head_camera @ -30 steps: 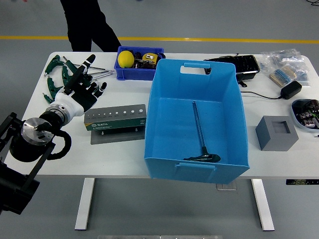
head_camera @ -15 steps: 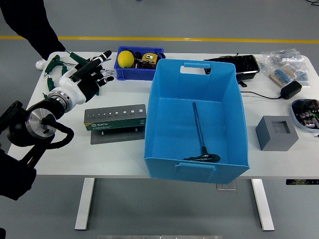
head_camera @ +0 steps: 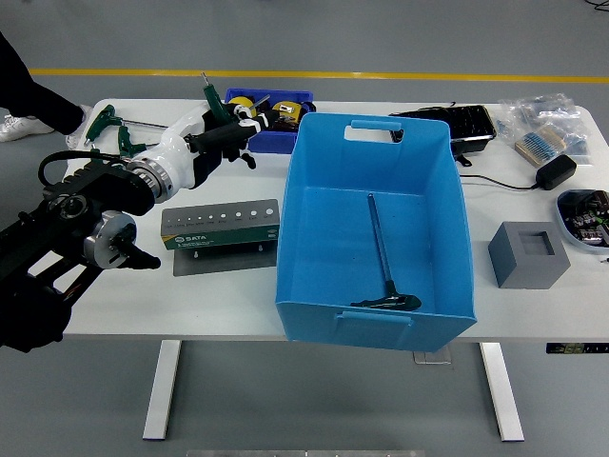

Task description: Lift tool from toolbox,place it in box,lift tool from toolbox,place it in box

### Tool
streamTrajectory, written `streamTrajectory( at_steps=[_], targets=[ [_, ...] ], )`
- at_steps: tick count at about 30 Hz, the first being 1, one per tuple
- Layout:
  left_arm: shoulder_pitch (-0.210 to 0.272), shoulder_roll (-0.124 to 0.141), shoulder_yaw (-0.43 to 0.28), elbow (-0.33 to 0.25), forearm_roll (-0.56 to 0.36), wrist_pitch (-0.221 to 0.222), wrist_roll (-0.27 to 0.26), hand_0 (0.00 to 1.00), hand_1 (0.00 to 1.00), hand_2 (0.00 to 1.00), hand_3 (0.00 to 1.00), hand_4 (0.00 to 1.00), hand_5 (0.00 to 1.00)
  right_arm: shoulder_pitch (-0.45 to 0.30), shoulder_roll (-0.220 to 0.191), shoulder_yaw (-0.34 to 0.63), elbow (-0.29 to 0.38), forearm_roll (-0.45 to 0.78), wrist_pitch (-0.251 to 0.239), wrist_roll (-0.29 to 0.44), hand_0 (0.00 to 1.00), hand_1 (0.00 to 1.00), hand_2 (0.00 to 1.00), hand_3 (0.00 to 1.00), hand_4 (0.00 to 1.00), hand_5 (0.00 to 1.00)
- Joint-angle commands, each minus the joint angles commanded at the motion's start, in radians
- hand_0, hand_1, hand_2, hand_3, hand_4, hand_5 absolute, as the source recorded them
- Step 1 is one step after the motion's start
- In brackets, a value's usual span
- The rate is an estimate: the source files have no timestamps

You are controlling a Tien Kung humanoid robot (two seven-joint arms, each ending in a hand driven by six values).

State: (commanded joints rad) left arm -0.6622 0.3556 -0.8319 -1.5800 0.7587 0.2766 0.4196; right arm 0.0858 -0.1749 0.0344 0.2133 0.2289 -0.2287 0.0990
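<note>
Progress: one T-handle tool (head_camera: 381, 257) lies on the bottom of the big blue box (head_camera: 314, 286), its handle at the near wall and its shaft pointing far. This looks like the first half of the task, done. The second tool seems to be lifted but not yet placed.

Tool rack: the grey-green toolbox (head_camera: 221, 227) stands on the white table (head_camera: 219, 295) just left of the blue box, its row of holes on top; no tool is seen standing in it.

Left arm: it comes in from the near left and reaches across to the far side, above the toolbox, with the forearm nearly level.

Left hand (head_camera: 224, 138): it is at the far left of the blue box, just near the small blue bin (head_camera: 276, 143). The fingers are curled around a thin metal tool (head_camera: 206, 90) whose shaft points up and far. The grip itself is small in the view, so how firm it is cannot be told.

Still to do: carry this tool right, over the box rim, and release it inside.

Right arm: not visible.

Far left: more green-handled tools (head_camera: 107, 124) lie on the table, and a person's leg and shoe (head_camera: 21, 122) are at the edge.
</note>
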Motion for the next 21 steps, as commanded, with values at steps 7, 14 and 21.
streamTrajectory(
  at_steps=[7,14,21],
  targets=[
    [-0.115,-0.078,0.236,0.103,0.135,-0.092,-0.043,0.173,0.045,0.151,0.184,0.712,0.292,0.004,-0.004,0.009,0.001,-0.022,-0.002,-0.005,0.674,0.649,0.717,0.59,0.846,0.764],
    [-0.187,-0.163,0.404,0.268,0.351,-0.155,-0.14,0.173,0.045,0.152,0.183,0.695,0.281,0.011,-0.009,0.022,0.003,-0.046,-0.004,-0.01,0.674,0.649,0.717,0.591,0.848,0.76],
    [-0.241,-0.229,0.524,0.452,0.638,-0.164,-0.268,0.173,0.048,0.15,0.183,0.704,0.336,0.016,-0.013,0.039,0.004,-0.076,-0.006,-0.016,0.674,0.649,0.717,0.591,0.848,0.759]
  ],
)
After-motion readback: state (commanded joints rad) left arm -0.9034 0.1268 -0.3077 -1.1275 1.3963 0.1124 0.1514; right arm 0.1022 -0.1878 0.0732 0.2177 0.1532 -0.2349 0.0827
